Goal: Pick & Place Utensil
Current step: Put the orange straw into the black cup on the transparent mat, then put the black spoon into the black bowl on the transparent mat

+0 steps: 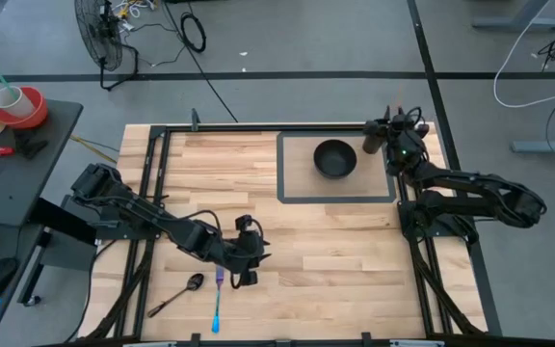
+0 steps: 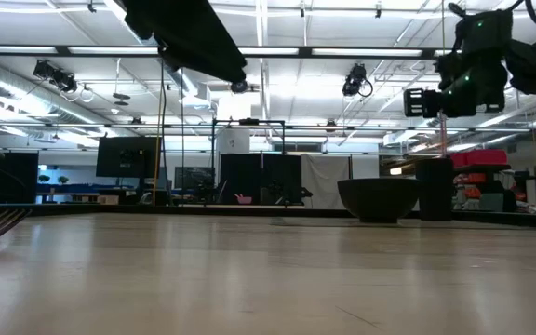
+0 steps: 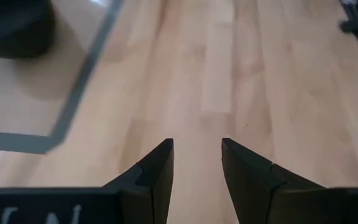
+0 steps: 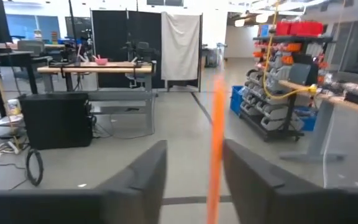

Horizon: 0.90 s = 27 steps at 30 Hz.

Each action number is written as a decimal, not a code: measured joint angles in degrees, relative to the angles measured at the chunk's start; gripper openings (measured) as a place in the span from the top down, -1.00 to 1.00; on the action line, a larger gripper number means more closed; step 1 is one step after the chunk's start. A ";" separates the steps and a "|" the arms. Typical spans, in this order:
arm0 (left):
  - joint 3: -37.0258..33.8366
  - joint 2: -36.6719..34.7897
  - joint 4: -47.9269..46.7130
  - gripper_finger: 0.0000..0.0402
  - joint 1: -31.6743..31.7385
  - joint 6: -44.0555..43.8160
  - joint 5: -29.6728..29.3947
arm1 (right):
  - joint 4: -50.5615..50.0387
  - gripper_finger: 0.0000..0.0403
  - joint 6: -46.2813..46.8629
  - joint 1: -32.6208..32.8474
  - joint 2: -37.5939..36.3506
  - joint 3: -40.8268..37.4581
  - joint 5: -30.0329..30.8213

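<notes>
My right gripper (image 4: 194,155) is open at the table's far right, beside the black bowl (image 1: 335,157). A thin orange utensil (image 4: 216,155) stands upright between its fingers, close to one of them. In the low view the utensil (image 2: 444,130) runs down from the gripper (image 2: 445,98) into a dark upright cup (image 2: 435,191) next to the bowl (image 2: 378,197). My left gripper (image 3: 197,152) is open and empty over bare wood near the front left (image 1: 253,258). A blue utensil with a purple end (image 1: 217,306) and a black spoon (image 1: 179,296) lie flat on the table beside it. My right gripper has the orange utensil's stem (image 4: 217,134) between its open fingers, which come at it level and across it. I cannot tell whether a finger touches it. The stem stands upright, with its lower end in the dark cup.
The bowl sits on a mat with a grey border (image 1: 287,198) at the far middle. A black frame rail (image 1: 152,173) runs along the table's left side and another (image 1: 417,260) along its right. Bare wood (image 1: 335,260) lies between the arms.
</notes>
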 joint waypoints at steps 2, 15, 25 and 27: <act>0.00 0.00 -0.83 0.30 -0.43 -0.41 1.45 | -0.91 -0.02 -2.18 0.77 -0.87 1.32 0.35; 0.13 -13.22 -25.33 0.30 -1.73 -25.62 8.32 | -12.67 -0.49 -15.67 23.42 -4.48 15.21 7.43; 0.06 -13.46 -36.45 0.30 -4.03 -42.16 21.70 | -12.23 -0.37 -16.08 38.26 -3.65 17.52 5.65; 0.04 -13.22 -39.55 0.30 -5.38 -45.36 23.01 | -12.36 -0.37 -16.85 40.09 -3.68 17.43 5.58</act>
